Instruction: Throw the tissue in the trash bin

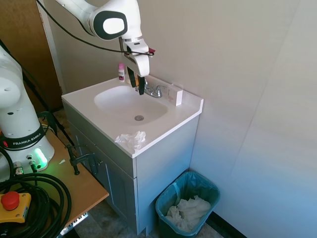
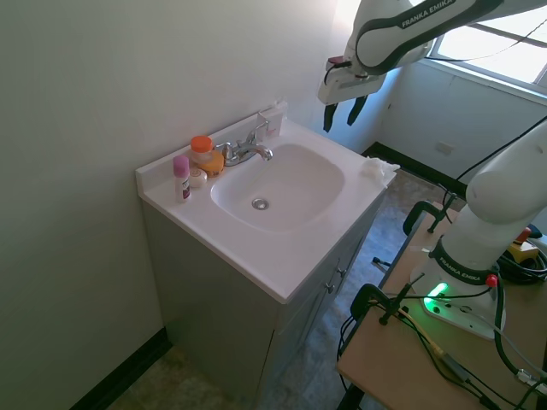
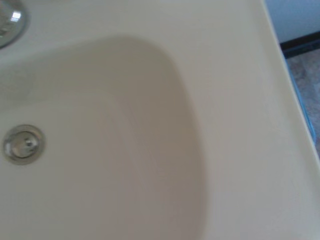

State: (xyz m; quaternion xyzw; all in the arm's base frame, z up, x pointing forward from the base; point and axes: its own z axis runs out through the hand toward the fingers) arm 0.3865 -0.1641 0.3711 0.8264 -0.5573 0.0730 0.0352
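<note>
The gripper [image 2: 344, 114] hangs above the vanity's white surface [image 1: 173, 116], its two dark fingers [image 2: 327, 119] spread apart, holding nothing and touching nothing. The tissue [image 1: 131, 140] lies crumpled at the front edge of that surface, just beside the sink basin [image 1: 130, 103], well apart from the gripper. On the floor beside the cabinet stands the teal trash bin [image 1: 210, 187], lined with a clear bag and holding a heap of crumpled white paper [image 1: 187, 212]. The wrist view shows the basin and its drain [image 3: 23, 144].
</note>
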